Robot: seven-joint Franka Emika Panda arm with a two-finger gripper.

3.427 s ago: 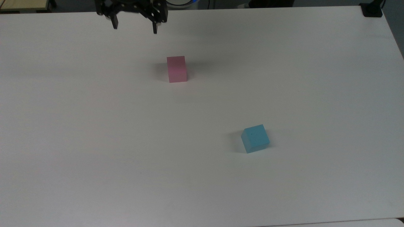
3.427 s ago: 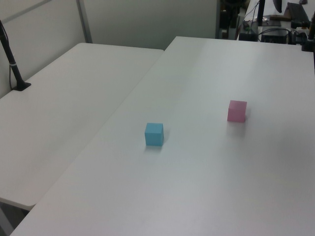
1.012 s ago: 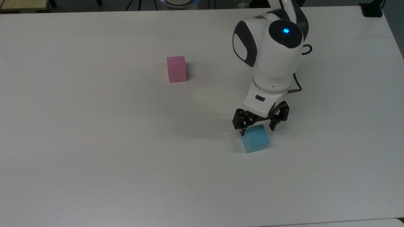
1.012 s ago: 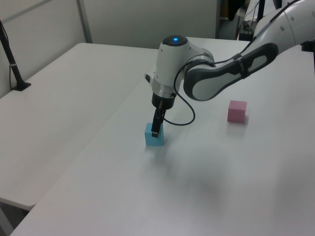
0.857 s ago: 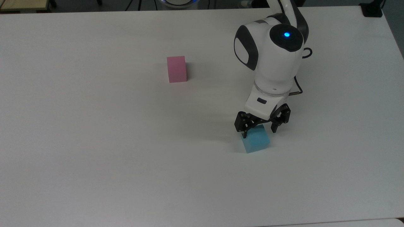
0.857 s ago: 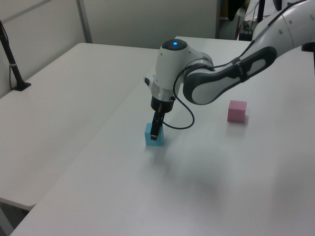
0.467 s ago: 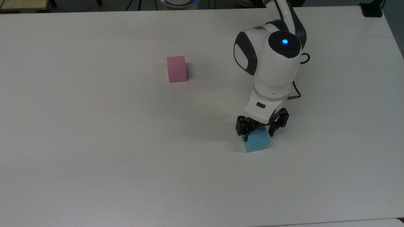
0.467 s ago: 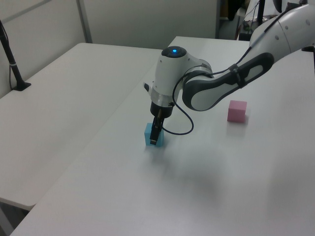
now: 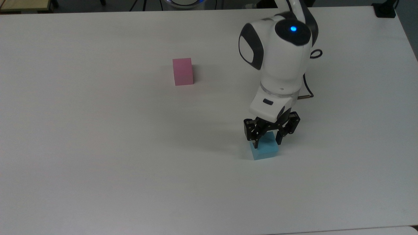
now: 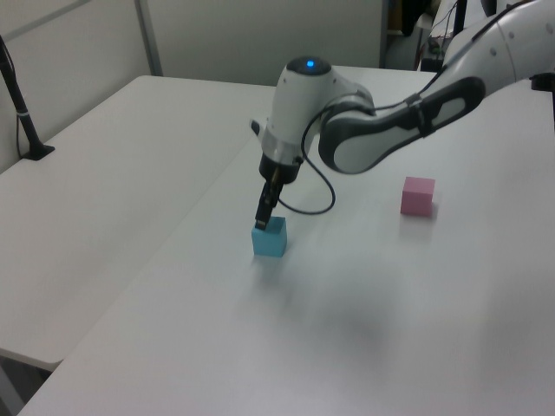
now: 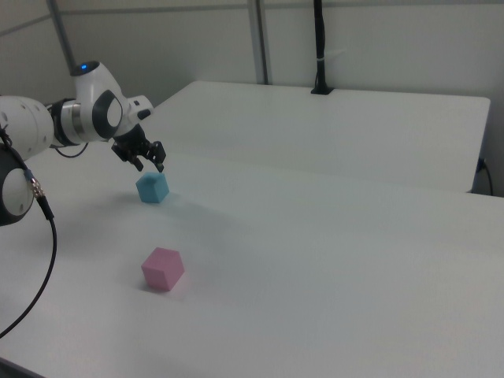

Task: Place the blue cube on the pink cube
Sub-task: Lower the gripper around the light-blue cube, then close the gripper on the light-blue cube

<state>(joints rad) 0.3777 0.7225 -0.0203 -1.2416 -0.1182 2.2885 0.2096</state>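
Here, the white arm [image 9: 277, 62] is reaching over the white surface [image 9: 98, 147], and its gripper [image 9: 267, 144] is hanging directly above the blue cube [image 9: 265, 150]. In the right view, the jaws are standing apart, with the gripper [image 11: 150, 167] sitting just above the cube's top face rather than around its sides; whether a fingertip is touching the top I cannot tell. In the left view, the gripper [image 10: 261, 221] is appearing as one dark finger meeting the upper near edge of the blue cube [image 10: 270, 237].

The blue cube is resting flat on the surface, toward the top view's lower right. In the right view, the blue cube [image 11: 152, 188] is lying just below the gripper, with a faint shadow beside it.

The pink cube [image 9: 183, 71] is sitting on the surface well apart from the blue one, toward the top view's upper left of it. In the left view, the pink cube [image 10: 417, 196] is lying to the left view's right of the arm [image 10: 381, 130]. In the right view, the pink cube [image 11: 162, 268] is standing nearer the camera than the blue one.

A black cable [image 9: 308, 75] is looping off the arm's wrist. A blue light [image 9: 293, 29] is glowing on top of the arm's casing. A second white surface [image 10: 113, 173] is adjoining the first at the left view's left, carrying a black post [image 10: 22, 108].
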